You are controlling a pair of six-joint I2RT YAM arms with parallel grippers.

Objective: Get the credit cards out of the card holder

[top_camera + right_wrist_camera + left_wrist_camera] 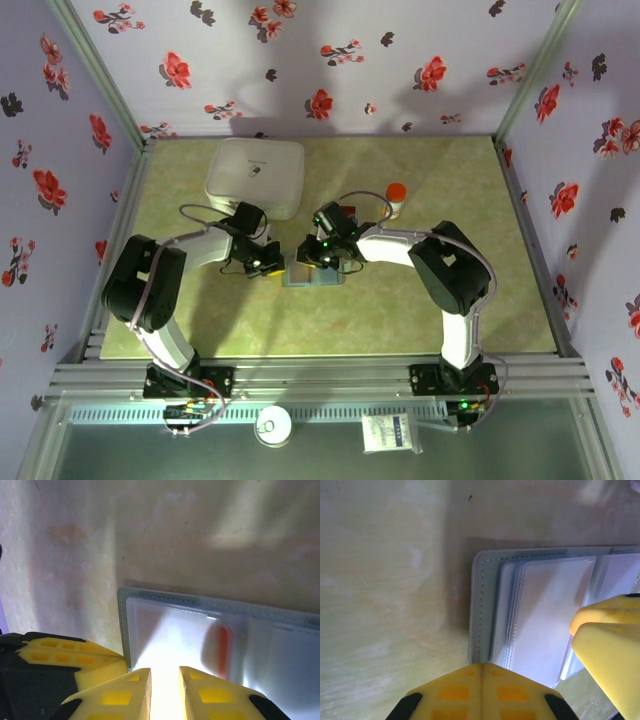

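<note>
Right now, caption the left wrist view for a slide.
Shut yellow left gripper at the clear sleeves of the open grey-blue bifold card holder.

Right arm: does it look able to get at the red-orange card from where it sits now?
Probably yes. The card holder lies open just ahead of the right gripper, and the red-orange card shows just beside its jaws with nothing standing between, though it seems tucked in a clear sleeve.

The card holder (150, 596) is slate grey-blue with pale stitching. Its sleeves (550, 615) are clear and whitish, and a red-orange card (223, 649) shows through one. The left gripper (481, 669) and right gripper (165, 672) are yellow with black. The table (200, 320) is mottled yellow-green, and the walls (400, 40) are lilac with red and dark flowers.
</note>
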